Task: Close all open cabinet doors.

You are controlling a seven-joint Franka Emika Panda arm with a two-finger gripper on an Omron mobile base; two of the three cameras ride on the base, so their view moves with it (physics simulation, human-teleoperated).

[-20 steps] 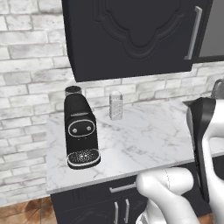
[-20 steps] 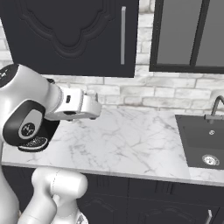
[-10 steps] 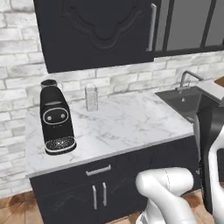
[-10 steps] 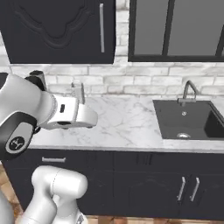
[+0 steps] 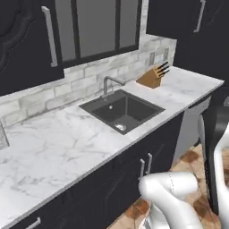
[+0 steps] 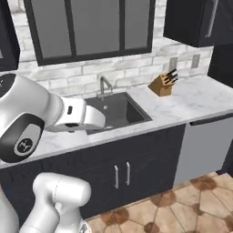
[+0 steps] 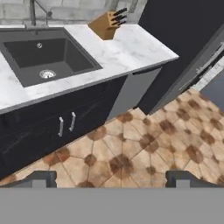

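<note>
A black cabinet door (image 5: 27, 44) with a long silver bar handle (image 5: 49, 36) hangs at the upper left, its edge next to the grey window panes (image 5: 96, 27). Another black cabinet door (image 5: 179, 20) with a silver handle is at the upper right, and it also shows in the right base view (image 6: 191, 20). Whether either door stands ajar I cannot tell. In the hand view my gripper (image 7: 111, 179) is open, its fingertips (image 7: 41, 178) far apart, looking down over the tiled floor (image 7: 144, 148) in front of the base cabinets. Nothing is between the fingers.
A dark sink (image 5: 120, 109) with a faucet (image 5: 109, 82) is set in the marble counter (image 5: 40, 147). A wooden knife block (image 5: 152, 77) stands at the back right. A grey dishwasher front (image 6: 205, 145) and a tall dark panel (image 7: 175, 48) lie to the right.
The whole picture has shifted: the base has turned to the right. The coffee machine has left the views, the glass is just a sliver at the left edge, and the sink, knife block and right cabinet have come in.
</note>
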